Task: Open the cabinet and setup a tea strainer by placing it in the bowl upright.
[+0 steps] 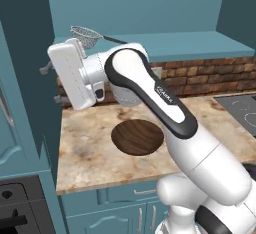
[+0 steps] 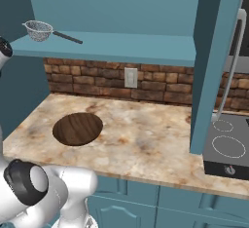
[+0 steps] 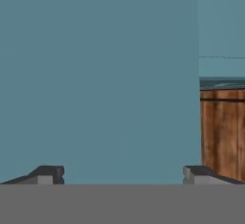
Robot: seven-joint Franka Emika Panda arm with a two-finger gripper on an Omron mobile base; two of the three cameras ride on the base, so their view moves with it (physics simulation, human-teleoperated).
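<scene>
Starting at your left, the cabinet [image 1: 25, 103] stands open, its left door [image 1: 22, 68] swung out toward you. The end effector [image 3: 123, 174] sits close against a flat teal face, and its fingertips [image 3: 48, 173] stand wide apart with nothing between them; whether they touch that face cannot be told.

Moving right, the tea strainer [image 1: 86, 35] rests on the cabinet shelf [image 2: 121, 44], mesh basket to the left, dark handle pointing right. It is untouched. Below it, the bowl [image 1: 137, 136] lies on the tabletop [image 2: 146, 139], well apart from the strainer and with nothing in it. At the far right, the other cabinet door [image 2: 214, 66] hangs open over the tabletop edge beside the stove [image 2: 228, 149].

Risks, as judged from here:
- The wrist is near the left door; a careless swing toward the shelf may strike it.
- The strainer is light and round; a push from one finger before closing may roll it or slide it back.
- A grip on the thin handle may let the basket pivot, and it would then not sit upright in the bowl.
</scene>
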